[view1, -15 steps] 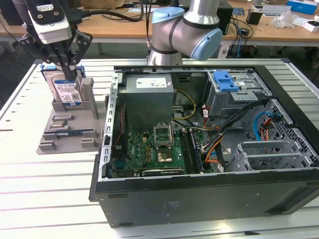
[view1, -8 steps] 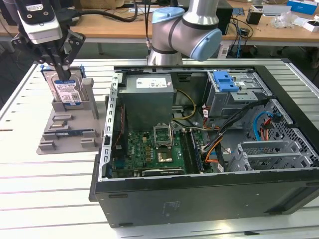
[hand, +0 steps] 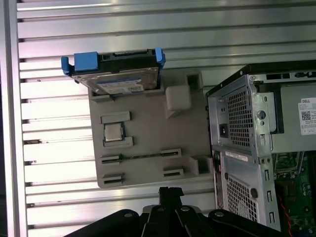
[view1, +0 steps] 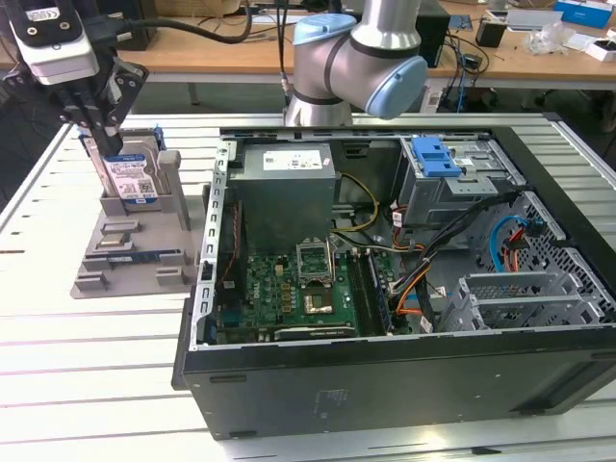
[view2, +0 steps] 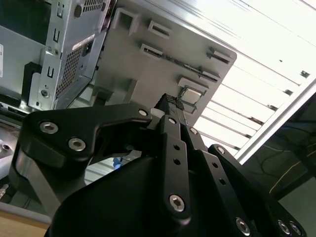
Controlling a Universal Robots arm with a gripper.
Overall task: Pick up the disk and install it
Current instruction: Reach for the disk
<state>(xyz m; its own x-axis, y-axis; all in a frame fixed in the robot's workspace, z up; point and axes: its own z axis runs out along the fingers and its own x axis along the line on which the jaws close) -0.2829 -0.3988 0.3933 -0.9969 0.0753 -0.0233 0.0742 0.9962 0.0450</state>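
The disk (view1: 130, 176) stands on edge in a slot of the grey holder (view1: 123, 262), near the worktop's (view1: 87, 385) edge on the exterior view's left; a small chip (hand: 113, 132) lies in another recess; the hand (view1: 100, 135) hangs close over the disk, fingers drawn together, empty; the open computer case (view1: 385, 385) sits beside the holder

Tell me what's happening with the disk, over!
Fingers shut, empty, above the grey holder. Disk upright in that holder, untouched. Nothing covering it.
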